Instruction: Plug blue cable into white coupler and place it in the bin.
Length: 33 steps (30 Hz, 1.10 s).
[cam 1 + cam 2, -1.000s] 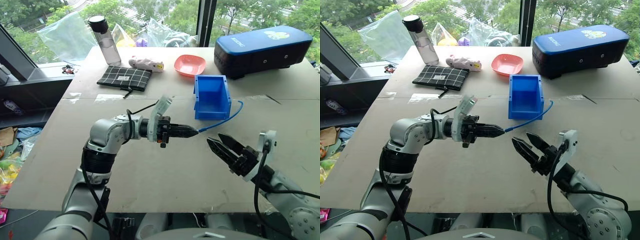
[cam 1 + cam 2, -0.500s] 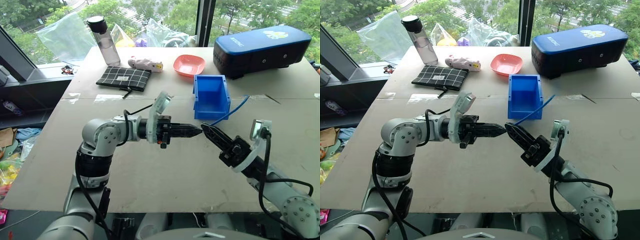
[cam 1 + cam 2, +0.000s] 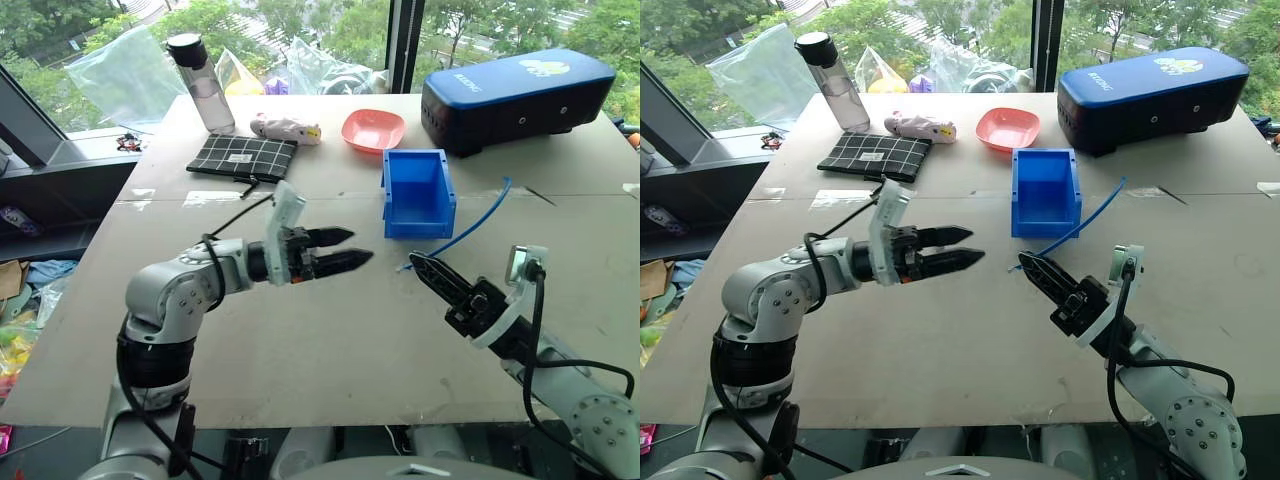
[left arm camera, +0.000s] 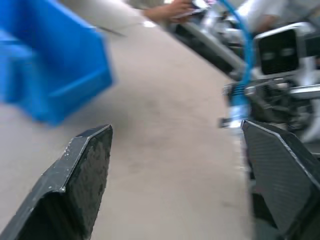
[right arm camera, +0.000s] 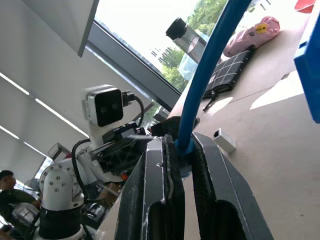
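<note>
— Bare brown desk [image 3: 300,330], matte. Where's the blue cable [image 3: 470,222]?
— Clamped near its plug end in the closed right pincer [image 3: 422,266], arcing toward two o'clock beside the boxy plastic bin [image 3: 418,192].
— Left pincer [image 3: 345,249]?
— Gaping, empty.
— White coupler [image 5: 224,140]?
— Tiny block lying on the desk in the right wrist view; its socket shows as a dark opening.

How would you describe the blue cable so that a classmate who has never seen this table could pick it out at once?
Start at the small blue bin in the middle of the brown table. Just to its right, the blue cable runs as a thin curved line from beside the bin down to the right gripper, whose fingers are shut on its near end. It is the only thin, bright blue cord here.
</note>
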Available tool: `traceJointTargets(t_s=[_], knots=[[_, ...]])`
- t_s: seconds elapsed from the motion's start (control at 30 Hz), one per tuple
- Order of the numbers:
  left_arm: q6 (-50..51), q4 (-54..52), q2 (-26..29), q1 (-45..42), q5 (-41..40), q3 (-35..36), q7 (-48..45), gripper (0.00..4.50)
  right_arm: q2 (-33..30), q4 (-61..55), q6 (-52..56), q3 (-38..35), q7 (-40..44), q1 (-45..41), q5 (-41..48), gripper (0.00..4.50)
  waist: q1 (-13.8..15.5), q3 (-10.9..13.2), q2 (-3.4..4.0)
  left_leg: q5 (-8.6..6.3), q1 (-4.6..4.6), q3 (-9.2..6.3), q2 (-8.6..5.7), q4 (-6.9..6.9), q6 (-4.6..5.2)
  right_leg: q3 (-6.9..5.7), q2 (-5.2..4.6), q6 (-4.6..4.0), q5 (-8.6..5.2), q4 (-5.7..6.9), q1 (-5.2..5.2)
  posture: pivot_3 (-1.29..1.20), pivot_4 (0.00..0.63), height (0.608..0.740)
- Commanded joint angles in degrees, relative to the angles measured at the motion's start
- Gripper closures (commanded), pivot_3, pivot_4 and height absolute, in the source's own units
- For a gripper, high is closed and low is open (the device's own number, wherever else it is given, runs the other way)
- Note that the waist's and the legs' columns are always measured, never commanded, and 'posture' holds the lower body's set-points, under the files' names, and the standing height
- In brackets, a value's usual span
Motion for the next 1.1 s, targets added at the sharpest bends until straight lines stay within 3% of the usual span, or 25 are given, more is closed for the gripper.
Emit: traceJointTargets(t_s=[0.03,0.13,0.23,0.8,0.9,0.93,0.97,1.0,1.1], knots=[[-12.3,4.0,3.8,0.9,7.6,2.0,-1.4,0.55,0.0,0.2,-1.5,0.1,1.9,-1.0,-0.5,4.50,0.2,0.0,0.01,0.00,0.01,0.03,0.00,0.00,0.00,0.00,0.00,0.00,0.00,0.00,0.00,0.00,0.150,0.740],[-24.0,9.9,6.3,2.2,16.0,-2.1,-3.5,0.55,-0.4,2.0,-1.5,0.7,3.2,-2.5,-2.0,4.50,0.5,0.0,0.00,0.00,0.00,0.08,-0.04,0.00,0.01,-0.09,0.00,0.00,0.00,-0.02,0.00,0.00,0.150,0.740],[-30.3,14.0,4.4,1.7,20.0,-4.2,-2.6,0.55,-0.9,3.3,-1.6,0.6,4.1,-3.9,-3.4,4.50,0.6,0.0,-0.01,-0.01,-0.05,0.00,-0.15,0.00,0.02,-0.13,-0.06,0.00,0.00,-0.06,0.00,0.00,0.150,0.740],[-50.3,41.6,-2.2,-8.0,29.5,-10.4,-9.4,0.55,-1.8,0.6,-2.5,0.3,3.4,-1.8,-6.1,4.50,0.3,-0.1,-0.12,-0.01,-0.09,-0.10,-0.18,0.01,0.03,-0.30,-0.19,0.02,0.01,0.00,-0.01,0.00,0.150,0.740],[-53.7,47.4,-3.2,-11.1,30.5,-10.9,-11.3,1.24,-2.1,0.0,-2.6,-0.1,3.1,-1.3,-6.1,4.50,0.3,-0.1,-0.13,-0.01,-0.09,-0.09,-0.19,0.02,0.03,-0.31,-0.19,0.02,0.01,0.00,-0.02,0.00,0.150,0.740],[-54.5,49.0,-3.5,-11.9,30.7,-11.1,-11.9,1.29,-2.2,-0.1,-2.6,-0.2,3.1,-1.1,-6.2,4.50,0.4,-0.1,-0.15,-0.01,-0.10,-0.09,-0.19,0.03,0.04,-0.31,-0.19,0.02,0.01,0.01,-0.01,0.00,0.150,0.740],[-55.3,50.7,-3.8,-12.8,30.9,-11.3,-12.6,2.05,-2.4,-0.3,-2.6,-0.3,3.0,-1.1,-6.2,4.50,0.3,-0.1,-0.16,-0.01,-0.11,-0.09,-0.19,0.04,0.04,-0.33,-0.19,0.02,0.01,0.00,-0.01,0.00,0.150,0.740],[-56.2,52.2,-3.9,-13.5,31.2,-11.4,-13.2,2.14,-2.5,-0.4,-2.6,-0.4,2.9,-1.0,-6.3,4.50,0.3,-0.1,-0.16,-0.01,-0.10,-0.09,-0.19,0.05,0.04,-0.32,-0.18,0.02,0.01,0.00,-0.01,0.00,0.150,0.740],[-58.5,55.7,-4.2,-15.0,31.6,-11.5,-15.1,3.51,-3.2,-0.9,-2.6,-0.6,2.8,-0.7,-6.6,4.50,0.2,-0.1,-0.16,-0.01,-0.09,-0.09,-0.20,0.05,0.04,-0.33,-0.16,0.03,0.01,0.04,-0.01,0.00,0.150,0.740]])
